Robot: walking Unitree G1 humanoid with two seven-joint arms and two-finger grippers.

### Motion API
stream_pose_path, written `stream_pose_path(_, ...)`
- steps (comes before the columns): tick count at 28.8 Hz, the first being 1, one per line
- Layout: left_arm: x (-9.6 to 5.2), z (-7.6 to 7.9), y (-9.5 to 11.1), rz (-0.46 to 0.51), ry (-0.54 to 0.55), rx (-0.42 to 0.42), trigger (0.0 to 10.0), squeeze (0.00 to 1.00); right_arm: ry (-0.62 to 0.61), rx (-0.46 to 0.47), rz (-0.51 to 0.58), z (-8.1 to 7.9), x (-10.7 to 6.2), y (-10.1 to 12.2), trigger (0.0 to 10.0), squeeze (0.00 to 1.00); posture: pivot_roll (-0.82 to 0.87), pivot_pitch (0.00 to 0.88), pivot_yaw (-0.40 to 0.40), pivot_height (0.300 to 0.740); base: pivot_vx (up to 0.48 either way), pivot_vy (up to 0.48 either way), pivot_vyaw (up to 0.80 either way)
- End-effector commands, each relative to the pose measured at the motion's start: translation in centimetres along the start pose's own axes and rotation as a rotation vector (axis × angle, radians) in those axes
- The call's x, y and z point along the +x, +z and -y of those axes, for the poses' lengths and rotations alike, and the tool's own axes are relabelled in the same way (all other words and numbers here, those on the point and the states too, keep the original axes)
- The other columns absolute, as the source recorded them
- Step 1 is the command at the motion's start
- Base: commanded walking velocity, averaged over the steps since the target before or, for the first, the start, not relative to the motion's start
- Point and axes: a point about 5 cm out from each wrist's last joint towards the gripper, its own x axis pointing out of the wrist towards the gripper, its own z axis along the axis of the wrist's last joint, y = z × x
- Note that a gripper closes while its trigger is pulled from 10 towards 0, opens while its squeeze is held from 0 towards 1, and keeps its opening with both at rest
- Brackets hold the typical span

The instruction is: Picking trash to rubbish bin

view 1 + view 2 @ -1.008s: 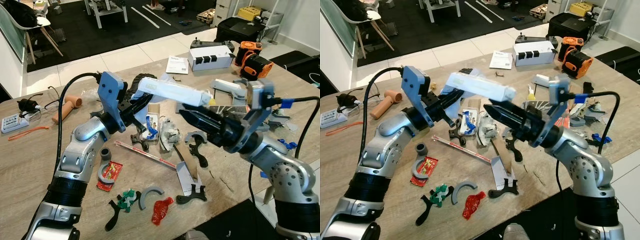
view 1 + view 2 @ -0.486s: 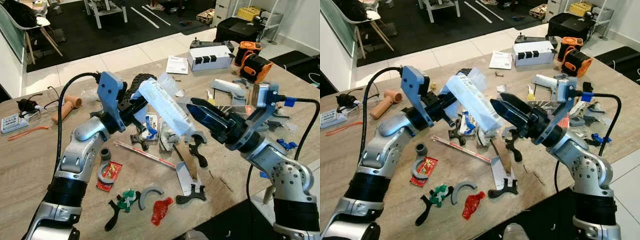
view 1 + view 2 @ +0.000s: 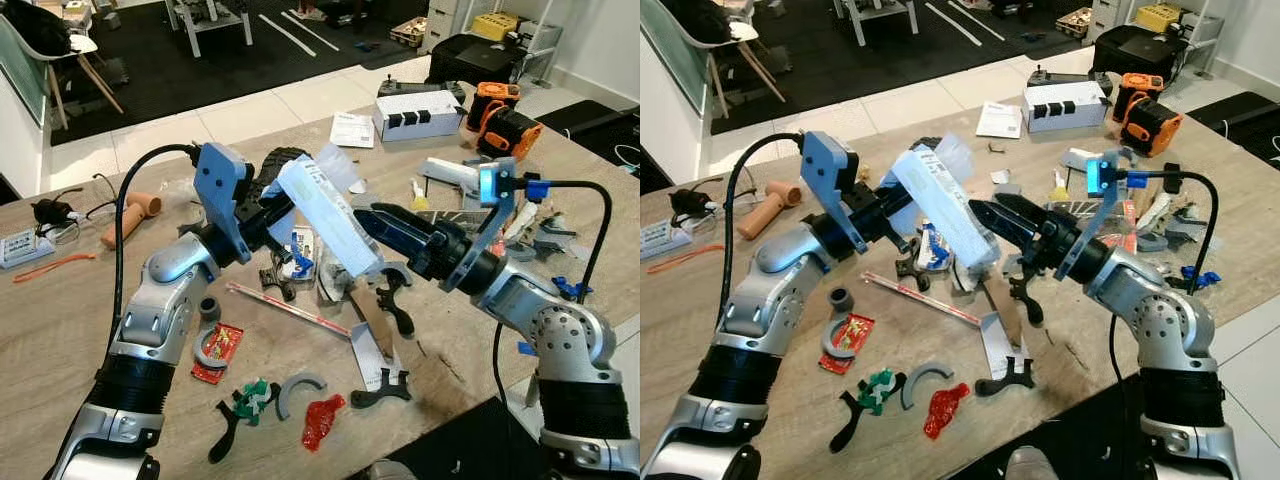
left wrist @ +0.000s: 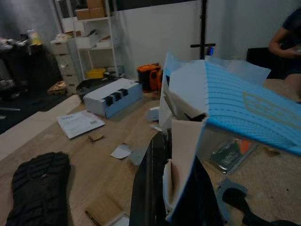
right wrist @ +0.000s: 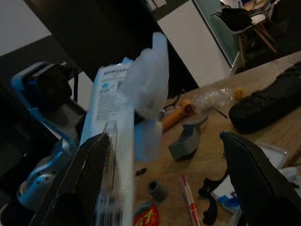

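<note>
A long white and blue packet (image 3: 330,218) hangs slanting above the middle of the wooden table (image 3: 60,330). My left gripper (image 3: 276,208) is shut on its upper end, and in the left wrist view the packet (image 4: 235,108) sits pinched between the black fingers (image 4: 149,188). My right gripper (image 3: 362,214) comes in from the right, open, with its tips beside the packet's lower half. In the right wrist view the packet (image 5: 110,136) stands close to one of the spread fingers (image 5: 89,174), not clamped.
Clutter lies under both arms: black plastic parts (image 3: 395,310), a red wrapper (image 3: 217,350), a red scrap (image 3: 322,420), a cardboard strip (image 3: 370,345). At the back are a white box (image 3: 420,112) and orange tools (image 3: 500,122). A person (image 4: 287,28) is beyond the table.
The packet has tipped from level to slanting, far end down. My right gripper has come down a little and now points at its lower half. The left arm has barely moved.
</note>
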Motion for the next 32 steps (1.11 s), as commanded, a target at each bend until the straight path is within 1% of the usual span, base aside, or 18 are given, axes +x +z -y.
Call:
stream_pose_path(1,0.1,0.3,0.3,0.011,-0.018,0.022,10.0,0.00,-0.001,0.007,-0.021,0.0,0.4,-0.2,10.0,0.00,-0.11,0.000,0.054,0.740,0.000,0.000,0.00)
stream_pose_path(2,0.1,0.5,0.3,0.012,-0.027,0.028,10.0,0.00,0.044,0.028,-0.058,-0.6,0.6,-0.7,10.0,0.00,-0.11,0.000,0.057,0.740,0.000,0.000,0.00)
stream_pose_path(6,0.1,0.6,0.2,0.011,-0.031,0.032,10.0,0.00,0.071,0.031,-0.101,-0.9,0.7,-1.1,10.0,0.00,-0.11,0.000,0.057,0.740,0.000,0.000,0.00)
stream_pose_path(7,0.1,0.7,0.2,0.011,-0.033,0.034,10.0,0.00,0.082,0.032,-0.113,-1.1,0.7,-1.3,9.8,0.00,-0.11,0.000,0.058,0.740,0.000,0.000,0.00)
stream_pose_path(8,0.1,0.7,0.2,0.011,-0.036,0.036,10.0,0.00,0.097,0.033,-0.120,-1.2,0.6,-1.3,3.1,0.00,-0.11,0.000,0.059,0.740,0.000,0.000,0.00)
stream_pose_path(9,0.2,0.7,0.2,0.012,-0.037,0.037,10.0,0.00,0.109,0.034,-0.126,-1.3,0.6,-1.3,0.0,0.00,-0.11,0.000,0.059,0.740,0.000,0.000,0.00)
stream_pose_path(11,0.2,0.7,0.2,0.012,-0.038,0.038,10.0,0.00,0.120,0.034,-0.135,-1.5,0.5,-1.4,0.0,0.00,-0.11,0.000,0.059,0.740,0.000,0.000,0.00)
stream_pose_path(13,0.2,0.7,0.2,0.013,-0.039,0.041,10.0,0.00,0.159,0.031,-0.183,-2.0,0.3,-1.8,0.0,0.00,-0.11,0.000,0.059,0.740,0.000,0.000,0.00)
stream_pose_path(16,0.2,0.7,0.2,0.013,-0.039,0.041,10.0,0.00,0.159,0.031,-0.183,-2.0,0.3,-1.8,0.0,0.00,-0.11,0.000,0.059,0.740,0.000,0.000,0.00)
stream_pose_path(19,0.2,0.8,0.2,0.013,-0.037,0.043,10.0,0.00,0.176,0.019,-0.265,-2.2,-0.4,-2.7,0.0,0.00,-0.11,0.000,0.056,0.740,0.000,0.000,0.00)
stream_pose_path(22,0.2,0.8,0.2,0.013,-0.037,0.044,10.0,0.00,0.169,0.016,-0.270,-2.2,-0.5,-2.7,0.0,0.00,-0.11,0.000,0.056,0.740,0.000,0.000,0.00)
stream_pose_path(25,0.2,0.7,0.1,0.013,-0.033,0.044,10.0,0.00,0.097,-0.006,-0.287,-1.2,-1.0,-2.7,0.0,0.00,-0.11,0.000,0.053,0.740,0.000,0.000,0.00)
stream_pose_path(27,0.2,0.7,0.1,0.013,-0.033,0.044,10.0,0.00,0.097,-0.006,-0.287,-1.2,-1.0,-2.7,0.0,0.00,-0.11,0.000,0.053,0.740,0.000,0.000,0.00)
stream_pose_path(29,0.2,0.7,0.1,0.013,-0.032,0.044,10.0,0.00,0.021,-0.030,-0.313,-0.2,-1.4,-2.9,0.0,0.00,-0.11,0.000,0.053,0.740,0.000,0.000,0.00)
stream_pose_path(30,0.2,0.7,0.1,0.013,-0.032,0.044,10.0,0.00,0.021,-0.030,-0.313,-0.2,-1.4,-2.9,0.0,0.00,-0.11,0.000,0.053,0.740,0.000,0.000,0.00)
stream_pose_path(32,0.1,0.7,0.1,0.014,-0.028,0.044,10.0,0.00,-0.096,-0.083,-0.349,1.2,-2.2,-3.0,0.0,0.00,-0.11,0.000,0.053,0.740,0.000,0.000,0.00)
